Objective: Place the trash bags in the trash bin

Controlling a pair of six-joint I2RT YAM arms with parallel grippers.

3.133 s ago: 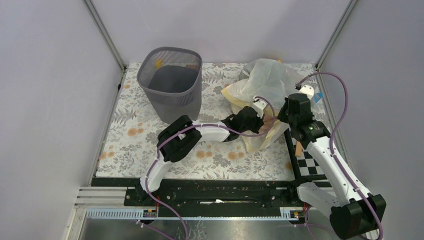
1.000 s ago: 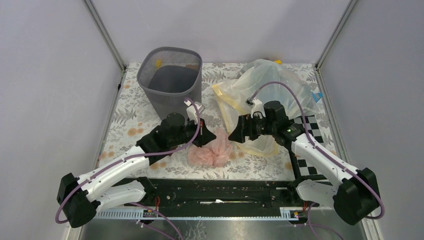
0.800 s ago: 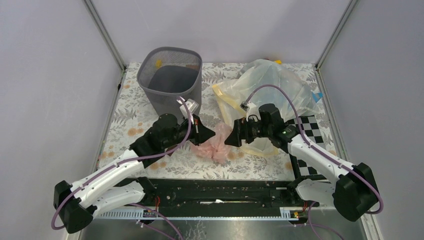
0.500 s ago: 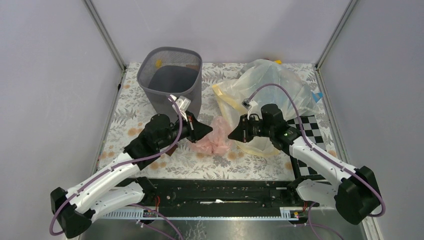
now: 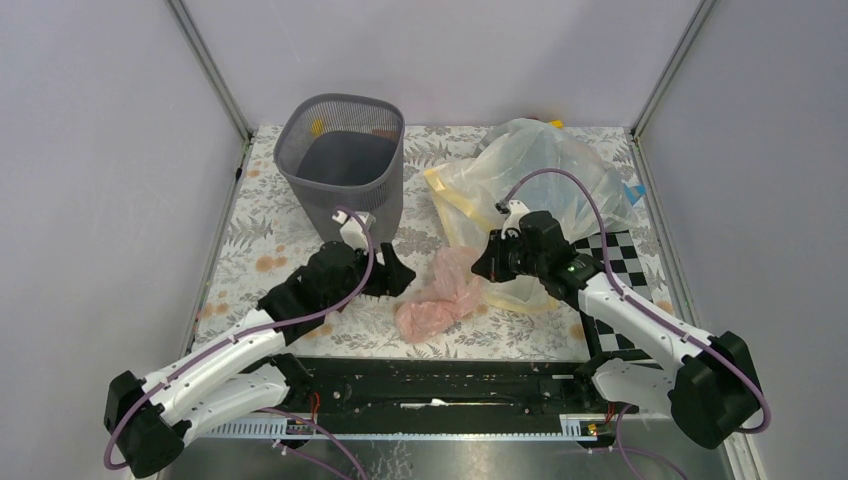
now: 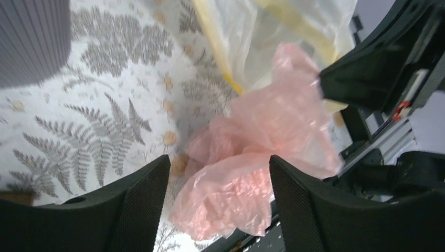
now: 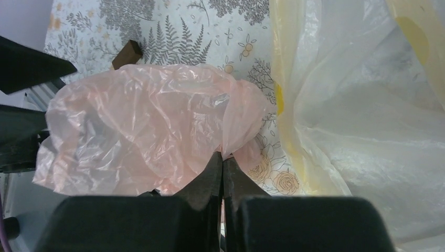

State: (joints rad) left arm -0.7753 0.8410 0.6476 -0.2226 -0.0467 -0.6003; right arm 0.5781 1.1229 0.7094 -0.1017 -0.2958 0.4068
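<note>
The right claw (image 7: 223, 156) pinches the trash bag (image 7: 147, 121); the spread left claw (image 6: 219, 160) should grip another fold, then both lift toward the eleven-o'clock trash bin (image 5: 330, 215).

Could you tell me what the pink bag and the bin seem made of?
The pink bag looks like thin, glossy, translucent plastic film, by its crinkles and highlights. The bin is likely matte dark grey plastic mesh: fine holes in its wall, solid rim.

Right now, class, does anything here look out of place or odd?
The pink trash bag dangles crumpled from the right pincer, outside the trash bin. A small brown block lies loose on the table.
</note>
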